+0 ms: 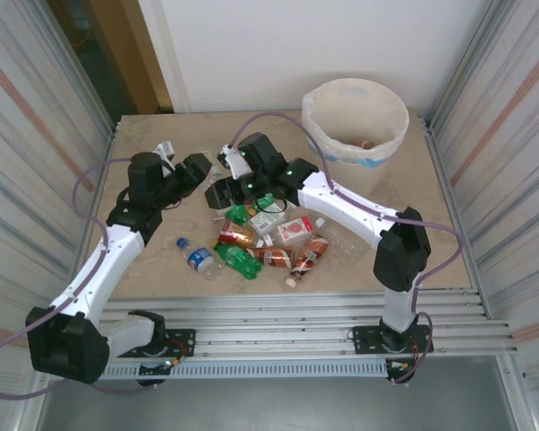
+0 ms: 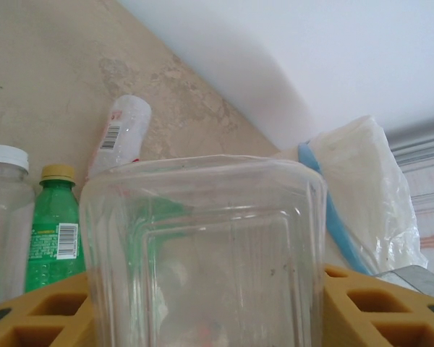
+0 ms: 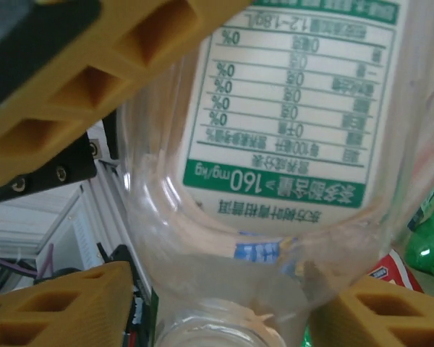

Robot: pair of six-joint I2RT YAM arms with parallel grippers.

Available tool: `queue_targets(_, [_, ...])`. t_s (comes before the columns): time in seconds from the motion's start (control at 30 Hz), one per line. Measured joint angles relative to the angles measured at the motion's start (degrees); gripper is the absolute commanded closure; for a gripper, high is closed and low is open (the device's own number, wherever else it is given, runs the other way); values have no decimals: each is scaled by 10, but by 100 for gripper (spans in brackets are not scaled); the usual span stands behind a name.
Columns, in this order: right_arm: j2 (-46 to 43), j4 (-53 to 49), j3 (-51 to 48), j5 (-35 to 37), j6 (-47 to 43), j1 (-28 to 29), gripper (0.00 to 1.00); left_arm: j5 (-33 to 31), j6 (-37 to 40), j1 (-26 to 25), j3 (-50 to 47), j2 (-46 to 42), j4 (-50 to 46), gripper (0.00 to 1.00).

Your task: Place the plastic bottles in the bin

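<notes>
A clear square-sided plastic bottle [image 2: 202,238] sits between my left gripper's [image 2: 202,307] yellow fingers, which are shut on it. My right gripper [image 3: 217,311] is closing round the neck end of a clear bottle with a white and green label [image 3: 289,108]. A yellow finger of the other gripper [image 3: 94,65] lies by its far end. From above, the left gripper [image 1: 200,168] and right gripper [image 1: 223,190] meet at the back of the bottle pile [image 1: 265,242]. The cream bin [image 1: 316,108] stands at the back right, its white bag [image 2: 369,188] beyond the held bottle.
A green bottle [image 2: 56,231], a white-capped clear one [image 2: 3,210] and a lying bottle with a barcode [image 2: 121,130] stand on the table. A blue-capped bottle [image 1: 198,259] lies left of the pile. A small white object [image 1: 165,148] sits at the back left. Metal walls close both sides.
</notes>
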Motion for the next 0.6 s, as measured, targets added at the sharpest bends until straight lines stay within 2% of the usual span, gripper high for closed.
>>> queue_targets(0.13, [9,-9,8,5,3,-1,64,-2,-1,0,0,2,4,62])
queue_targets(0.23, [11,-14,13,9,11,-2,79,-5,1,0,0,2,7,47])
queue_targets(0.3, [11,-16,14,10,11,-2,85,-5,3,-1,0,2,8,27])
queue_targets(0.4, [11,-20,15,19,-2,-2,86,-3,4,0,0,2,9,2])
queue_targets(0.6, [-2,-66,22,67,-26,-4,89,0,26,-3,1,-21,4,1])
